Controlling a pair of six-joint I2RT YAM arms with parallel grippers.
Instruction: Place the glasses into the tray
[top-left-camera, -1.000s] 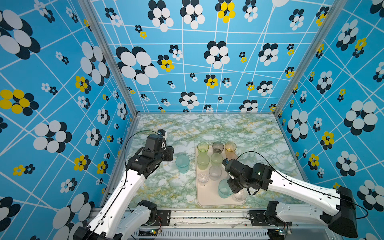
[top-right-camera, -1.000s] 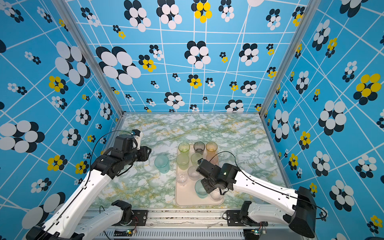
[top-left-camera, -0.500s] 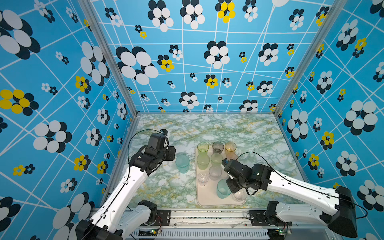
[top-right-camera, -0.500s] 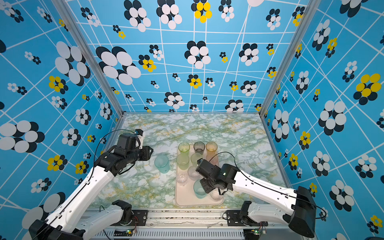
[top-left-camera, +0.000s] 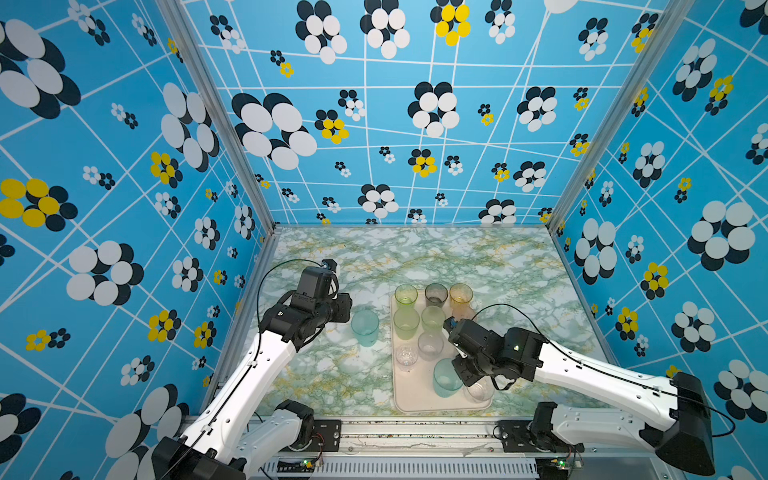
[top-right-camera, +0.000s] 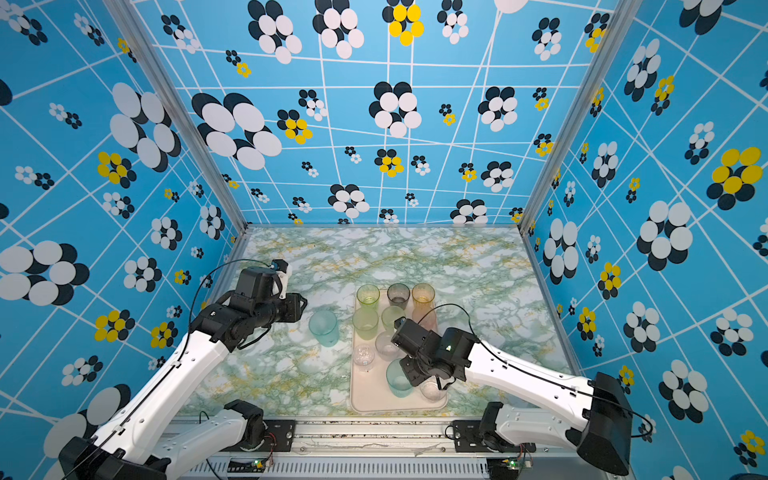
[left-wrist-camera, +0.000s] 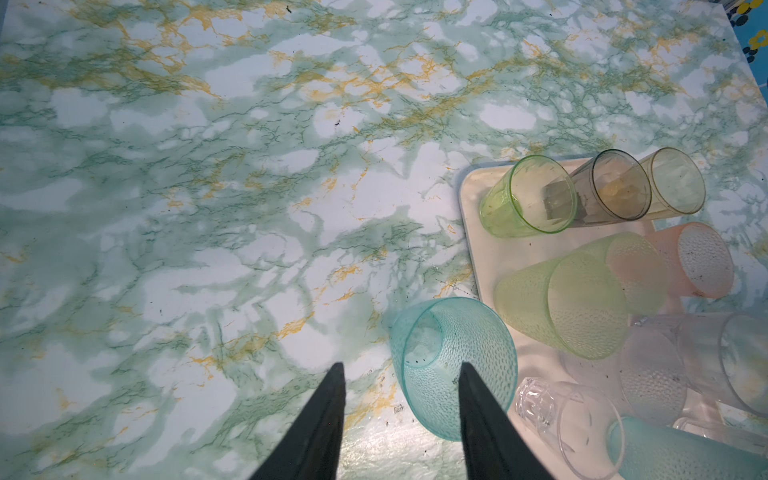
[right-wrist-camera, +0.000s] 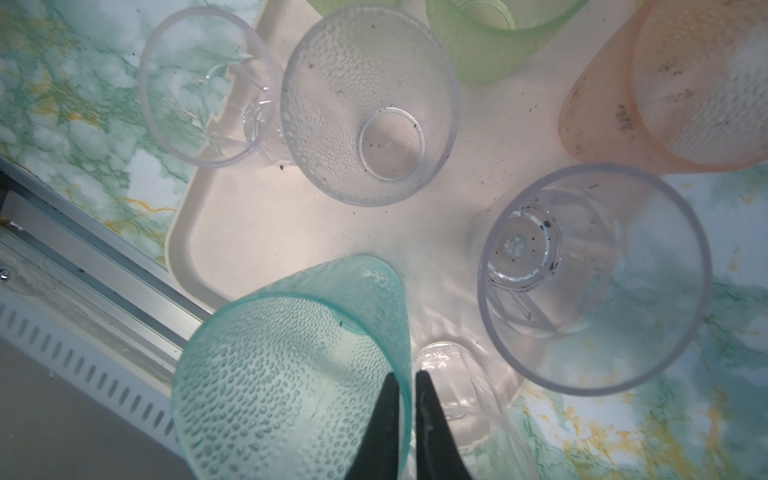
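The tray (top-left-camera: 415, 399) lies on the table (top-left-camera: 457, 257), right of centre and toward the front. A lone tumbler (top-left-camera: 365, 327) stands on the table just left of it. In the tray, a back row of tumblers (top-left-camera: 435, 294) lines the far edge, others fill the middle, and a front tumbler (top-left-camera: 445, 378) stands nearest.

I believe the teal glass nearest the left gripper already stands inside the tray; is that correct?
Not quite: that teal glass nearest the left gripper stands on the marble table, just outside the tray, as both top views show.
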